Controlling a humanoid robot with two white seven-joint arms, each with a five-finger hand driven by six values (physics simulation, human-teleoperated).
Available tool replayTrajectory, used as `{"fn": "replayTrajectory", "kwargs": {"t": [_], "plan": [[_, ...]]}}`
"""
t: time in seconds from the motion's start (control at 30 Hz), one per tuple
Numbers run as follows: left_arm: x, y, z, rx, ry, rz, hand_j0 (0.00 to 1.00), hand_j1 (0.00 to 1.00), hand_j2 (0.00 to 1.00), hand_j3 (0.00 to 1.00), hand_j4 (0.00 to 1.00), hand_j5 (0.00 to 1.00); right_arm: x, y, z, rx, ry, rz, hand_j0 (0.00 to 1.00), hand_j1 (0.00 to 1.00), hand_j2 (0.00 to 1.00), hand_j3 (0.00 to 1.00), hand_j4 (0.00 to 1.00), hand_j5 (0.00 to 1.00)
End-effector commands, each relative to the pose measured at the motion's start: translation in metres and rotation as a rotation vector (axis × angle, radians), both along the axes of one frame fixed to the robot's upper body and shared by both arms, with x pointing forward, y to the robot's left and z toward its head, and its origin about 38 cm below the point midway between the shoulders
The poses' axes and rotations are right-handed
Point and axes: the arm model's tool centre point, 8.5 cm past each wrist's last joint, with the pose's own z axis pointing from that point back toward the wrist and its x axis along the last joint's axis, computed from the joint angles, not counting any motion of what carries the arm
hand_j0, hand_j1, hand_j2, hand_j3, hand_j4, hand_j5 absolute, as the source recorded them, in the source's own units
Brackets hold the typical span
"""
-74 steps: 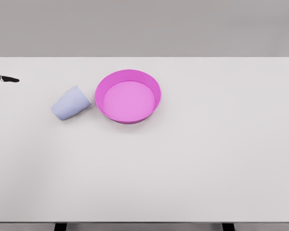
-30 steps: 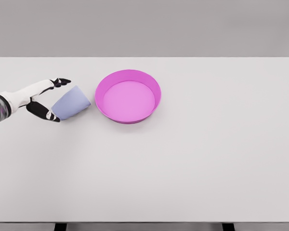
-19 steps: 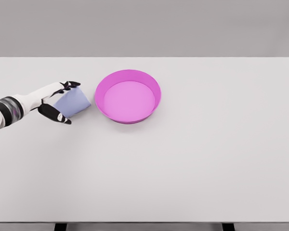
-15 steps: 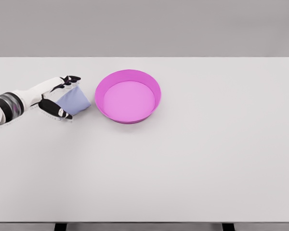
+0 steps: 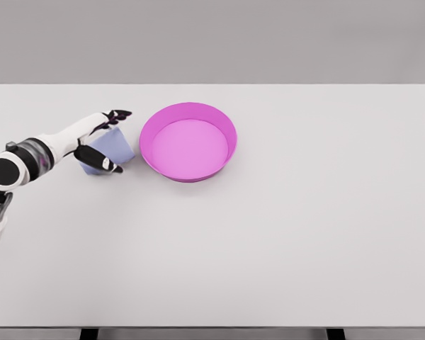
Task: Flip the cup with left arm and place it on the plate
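Observation:
A pale blue cup (image 5: 121, 146) lies on its side on the white table (image 5: 269, 241), just left of the pink plate (image 5: 188, 141). My left hand (image 5: 117, 142) reaches in from the left edge and straddles the cup. Its fingers (image 5: 117, 113) arch over the cup's far side and the thumb lies along the near side. The fingers are spread and I see no firm closure on the cup. Most of the cup's left part is hidden behind the hand. The right arm is out of view.
The pink plate is round with a raised rim and has nothing in it. The cup's right end lies close to the plate's left rim.
The left arm came in from the left edge and slid right until its fingers and thumb flank the cup. Cup and plate have not moved.

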Motion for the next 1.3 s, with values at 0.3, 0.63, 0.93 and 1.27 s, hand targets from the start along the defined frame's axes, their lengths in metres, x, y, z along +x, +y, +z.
{"fn": "replayTrajectory", "kwargs": {"t": [0.3,0.63,0.93,1.27], "plan": [[0.007,-0.001,-0.012,0.018,-0.022,0.053,1.0,1.0,1.0,1.0,1.0,1.0,0.0,0.0,0.0,0.0,0.0,0.0,1.0,1.0,1.0,1.0,1.0,1.0],[0.006,-0.005,-0.026,0.034,0.017,0.042,1.0,1.0,1.0,1.0,1.0,1.0,0.0,0.0,0.0,0.0,0.0,0.0,1.0,1.0,1.0,1.0,1.0,1.0],[0.007,0.0,-0.028,0.039,0.025,0.053,0.86,0.86,0.86,0.86,0.86,0.86,0.0,0.0,0.0,0.0,0.0,0.0,1.0,1.0,1.0,1.0,1.0,1.0],[0.007,-0.002,-0.023,0.022,0.016,0.046,0.7,0.7,0.7,0.7,0.7,0.7,0.001,0.0,0.0,0.0,-0.002,0.0,1.0,1.0,1.0,1.0,1.0,1.0]]}}
